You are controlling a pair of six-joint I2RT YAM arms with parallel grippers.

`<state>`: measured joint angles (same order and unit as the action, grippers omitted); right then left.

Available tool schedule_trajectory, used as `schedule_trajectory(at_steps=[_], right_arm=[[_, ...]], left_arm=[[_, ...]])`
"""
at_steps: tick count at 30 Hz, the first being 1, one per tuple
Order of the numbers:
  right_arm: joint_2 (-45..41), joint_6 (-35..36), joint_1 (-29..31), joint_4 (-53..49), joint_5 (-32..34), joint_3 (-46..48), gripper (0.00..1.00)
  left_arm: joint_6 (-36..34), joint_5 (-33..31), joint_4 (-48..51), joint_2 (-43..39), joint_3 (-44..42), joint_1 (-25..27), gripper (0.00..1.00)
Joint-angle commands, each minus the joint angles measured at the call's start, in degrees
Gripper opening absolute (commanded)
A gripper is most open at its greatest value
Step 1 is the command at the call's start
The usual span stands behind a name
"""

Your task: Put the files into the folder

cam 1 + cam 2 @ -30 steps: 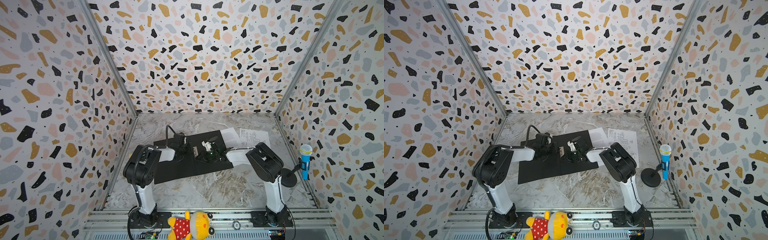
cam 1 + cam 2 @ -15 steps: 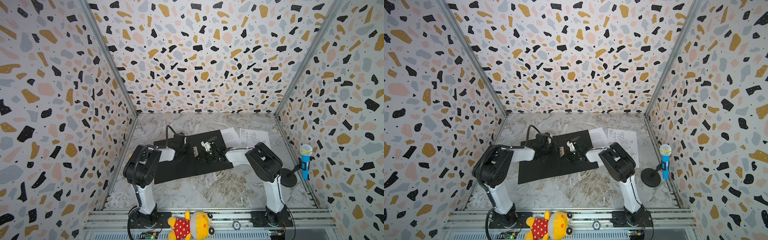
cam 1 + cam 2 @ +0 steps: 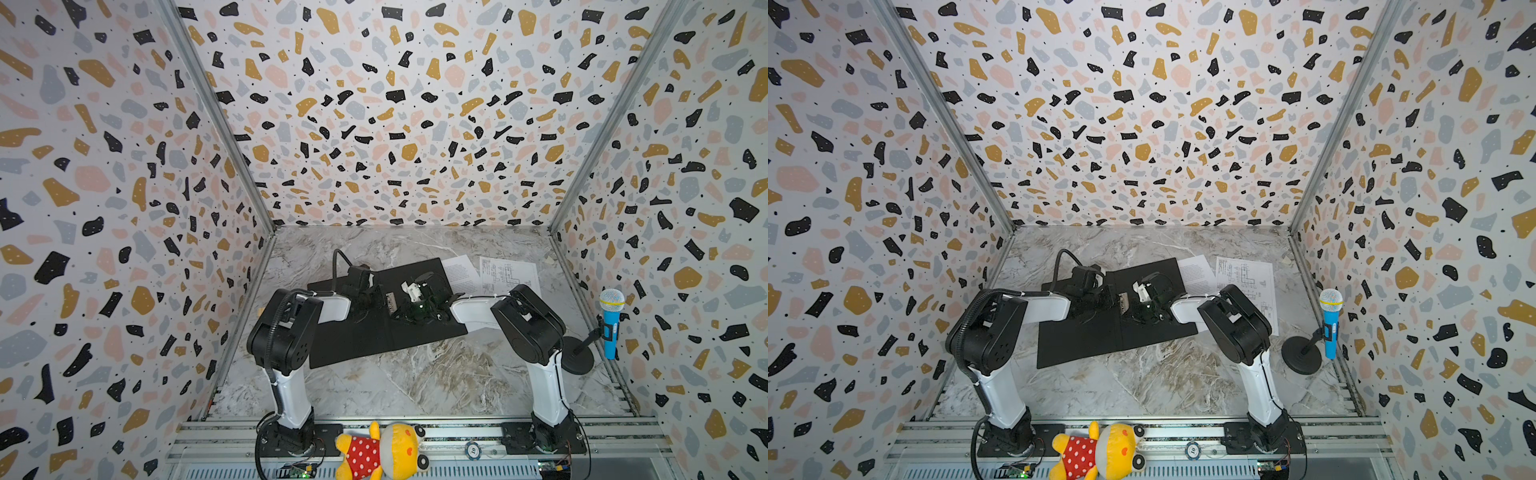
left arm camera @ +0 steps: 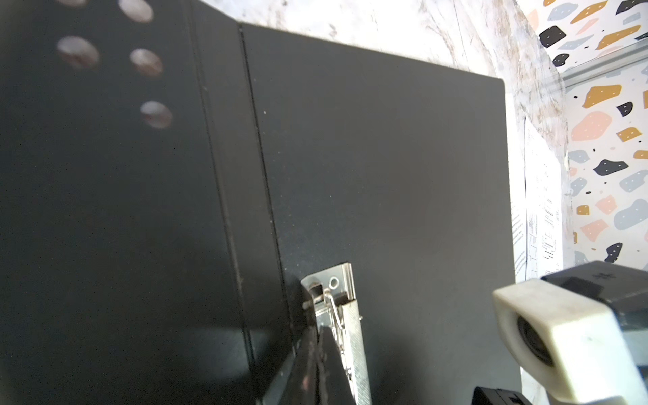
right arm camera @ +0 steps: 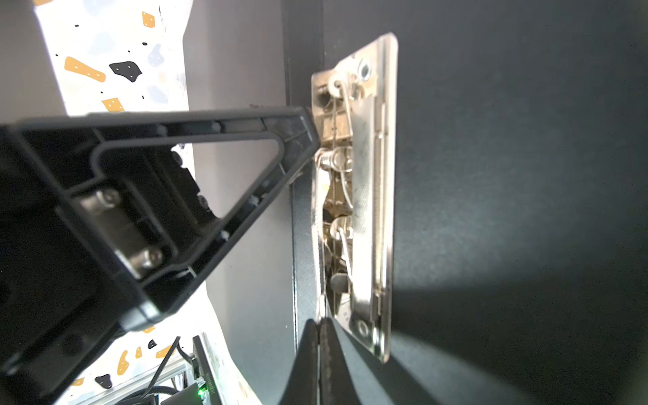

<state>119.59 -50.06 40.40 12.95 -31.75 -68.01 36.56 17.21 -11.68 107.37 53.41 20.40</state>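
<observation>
The folder (image 3: 353,340) (image 3: 1084,340) lies open on the marble table, black inside up, with a metal clip (image 3: 390,301) (image 4: 345,315) (image 5: 368,196) beside its spine. My left gripper (image 3: 381,297) (image 4: 321,336) is shut, its tips against one end of the clip. My right gripper (image 3: 398,308) (image 5: 319,324) is shut too, with its tips at the clip's other end; whether a thin metal edge is pinched between them does not show. The files lie flat to the right of the folder: a text sheet (image 3: 461,274) (image 3: 1198,274) and a drawing sheet (image 3: 505,272) (image 3: 1246,274), partly under the right arm.
A blue toy microphone (image 3: 611,324) on a black round stand (image 3: 577,357) is at the right wall. A yellow plush toy (image 3: 382,453) lies on the front rail between the arm bases. Patterned walls close in three sides.
The right gripper's jaws have closed the last bit at the clip. Both arms and the folder have stayed in place.
</observation>
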Motion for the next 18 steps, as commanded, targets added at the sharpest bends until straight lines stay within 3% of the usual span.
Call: schedule_trajectory(at_steps=[1,18], right_arm=[[0.2,3.3,-0.4,-9.6,5.3,0.8,0.0],[2.4,3.7,-1.3,-8.9,7.0,3.3,0.0]], left_arm=[[-2.7,-3.1,5.4,3.1,0.9,0.8,0.05],[-4.4,-4.0,7.2,4.8,1.8,1.2,0.05]])
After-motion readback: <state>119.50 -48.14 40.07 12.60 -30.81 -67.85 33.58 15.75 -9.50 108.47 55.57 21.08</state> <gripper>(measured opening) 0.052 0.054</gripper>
